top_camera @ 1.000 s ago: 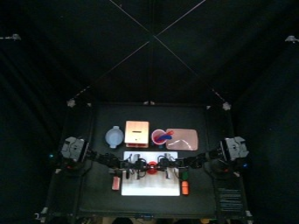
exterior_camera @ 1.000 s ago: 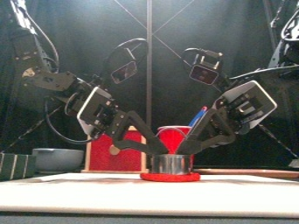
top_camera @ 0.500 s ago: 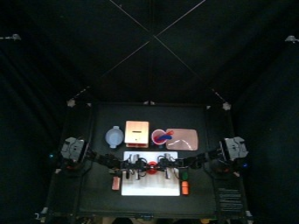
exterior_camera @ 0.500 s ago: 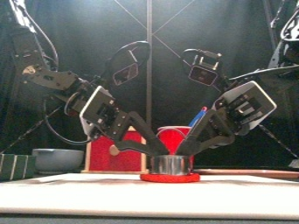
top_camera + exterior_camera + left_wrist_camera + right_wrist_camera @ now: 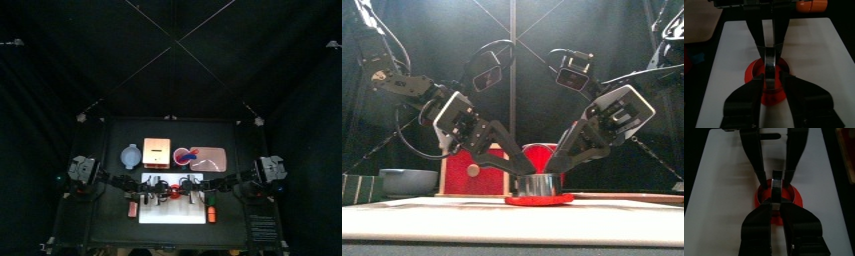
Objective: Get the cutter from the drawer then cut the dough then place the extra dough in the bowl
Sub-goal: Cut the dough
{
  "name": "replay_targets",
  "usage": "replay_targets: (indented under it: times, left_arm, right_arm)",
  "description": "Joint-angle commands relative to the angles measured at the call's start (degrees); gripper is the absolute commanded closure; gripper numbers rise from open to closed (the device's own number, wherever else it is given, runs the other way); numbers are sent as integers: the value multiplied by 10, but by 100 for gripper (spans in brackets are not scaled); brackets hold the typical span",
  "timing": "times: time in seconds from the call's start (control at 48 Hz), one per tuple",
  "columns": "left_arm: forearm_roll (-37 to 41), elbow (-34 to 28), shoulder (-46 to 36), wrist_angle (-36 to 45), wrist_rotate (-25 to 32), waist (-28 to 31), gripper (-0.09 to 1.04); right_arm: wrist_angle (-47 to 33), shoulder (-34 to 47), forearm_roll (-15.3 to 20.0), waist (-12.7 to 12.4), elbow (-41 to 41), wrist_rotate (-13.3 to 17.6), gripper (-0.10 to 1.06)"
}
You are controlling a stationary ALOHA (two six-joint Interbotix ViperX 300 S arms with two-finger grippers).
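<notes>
Both claws meet over the middle of the board: the left claw (image 5: 515,182) and the right claw (image 5: 565,181) come down slanting from opposite sides. The right one has its jaws closed on the wall of the cutter, while the left one is opening, as both wrist views show.

Going down in size, the black worktop (image 5: 114,135) carries the white cutting board (image 5: 174,214) at the front. Behind it stands the wooden box (image 5: 476,170) with its red drawer front, and beside that lies the pink tray (image 5: 217,160). The blue-grey bowl (image 5: 406,182) sits at the back left, well apart from the dough. A red cup (image 5: 543,152) shows behind the claws. The red dough (image 5: 539,199) lies flat on the board, and the metal cutter (image 5: 539,186) stands on it, roughly centred.

The cutter is out of the drawer, so the cutting step looks to be in hand. The next move likely calls for letting go of the cutter and drawing back. After that comes a straight lift, so that the outer ring of dough comes free for the bowl.

The cutter stands upright with its axis vertical and its open end down on the dough. Being round, it has no sideways heading. The dough disc has no long axis either.
</notes>
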Motion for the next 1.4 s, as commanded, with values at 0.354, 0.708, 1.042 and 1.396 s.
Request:
replay_targets:
  times: [0.354,0.708,1.042,1.396]
  left_arm:
    - [2,6,-63,-2,12,9,1]
    - [-17,41,-63,-18,12,-1,6]
    - [-24,24,-6,-41,14,5,32]
    - [-22,20,-2,-32,13,-8,41]
  right_arm:
    - [18,-26,4,-4,-33,3,22]
    - [118,-47,37,-21,-62,4,22]
    - [239,-41,44,-23,-119,4,22]
    - [242,-31,42,-24,-121,4,22]
